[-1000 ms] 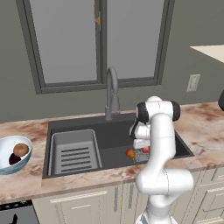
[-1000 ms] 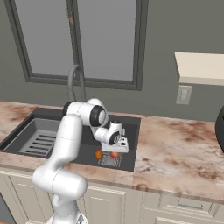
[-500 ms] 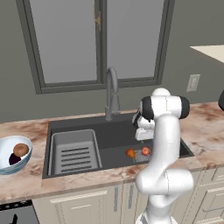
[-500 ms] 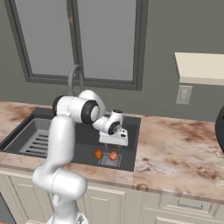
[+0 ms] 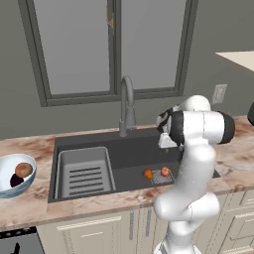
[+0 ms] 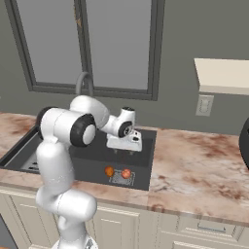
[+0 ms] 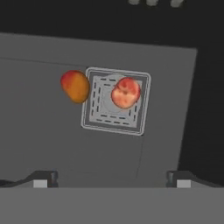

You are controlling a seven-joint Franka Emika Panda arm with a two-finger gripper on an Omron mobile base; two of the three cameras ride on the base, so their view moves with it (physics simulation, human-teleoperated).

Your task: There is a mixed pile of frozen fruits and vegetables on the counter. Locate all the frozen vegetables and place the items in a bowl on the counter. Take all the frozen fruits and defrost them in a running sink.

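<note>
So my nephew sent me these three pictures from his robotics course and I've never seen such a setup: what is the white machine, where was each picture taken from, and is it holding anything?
All three are computer-rendered. The white machine is a robot arm on a base that can drive. Two pictures come from cameras on that base, behind the arm to its left and right. The third looks down from its hand. Its gripper hangs above the dark sink with jaws open, holding nothing. On the sink floor lie an orange fruit and a reddish fruit, the reddish one on the square drain. A ribbed tray sits in the sink's left part, the faucet behind. On the counter, far left, a pale bowl holds a brown piece and a dark purple piece.
</note>
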